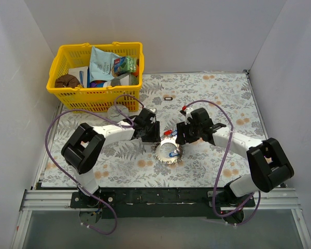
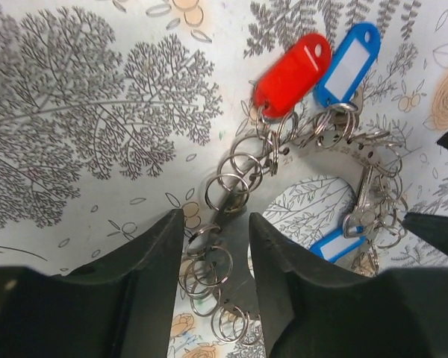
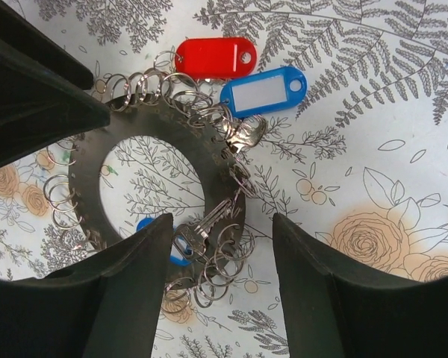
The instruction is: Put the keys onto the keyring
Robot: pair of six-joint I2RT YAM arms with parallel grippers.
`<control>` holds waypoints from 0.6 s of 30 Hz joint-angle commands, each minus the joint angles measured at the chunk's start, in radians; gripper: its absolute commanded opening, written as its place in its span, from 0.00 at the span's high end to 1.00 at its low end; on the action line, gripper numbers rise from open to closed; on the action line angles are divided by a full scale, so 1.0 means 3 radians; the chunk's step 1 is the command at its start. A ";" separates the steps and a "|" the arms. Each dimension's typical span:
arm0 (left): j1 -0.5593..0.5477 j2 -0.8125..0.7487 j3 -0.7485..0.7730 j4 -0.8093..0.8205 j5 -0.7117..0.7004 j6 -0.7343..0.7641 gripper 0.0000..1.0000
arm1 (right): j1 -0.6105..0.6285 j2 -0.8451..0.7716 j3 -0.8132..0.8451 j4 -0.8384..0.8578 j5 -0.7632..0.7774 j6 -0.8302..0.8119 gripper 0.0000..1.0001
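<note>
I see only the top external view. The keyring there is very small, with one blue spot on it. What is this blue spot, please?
Observer: In the right wrist view it is a blue tag with a metal key, lying across the keyring band.
Operator: Do the right fingers hold it?
Observer: No, they stand open, with that key in the gap between them.
Operator: And the left fingers?
Observer: The keyring band runs through their gap; whether they pinch it, I cannot tell.
</note>
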 commanded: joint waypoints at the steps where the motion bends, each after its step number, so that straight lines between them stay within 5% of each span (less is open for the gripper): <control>1: 0.0010 0.0022 -0.0106 0.0087 0.0217 -0.0048 0.63 | 0.0022 0.0061 0.0127 0.0041 0.0007 0.0017 0.37; 18: 0.0010 -0.0346 -0.0797 0.0460 0.0529 -0.0579 0.70 | 0.0027 0.0071 0.0122 0.0030 0.0069 0.0043 0.40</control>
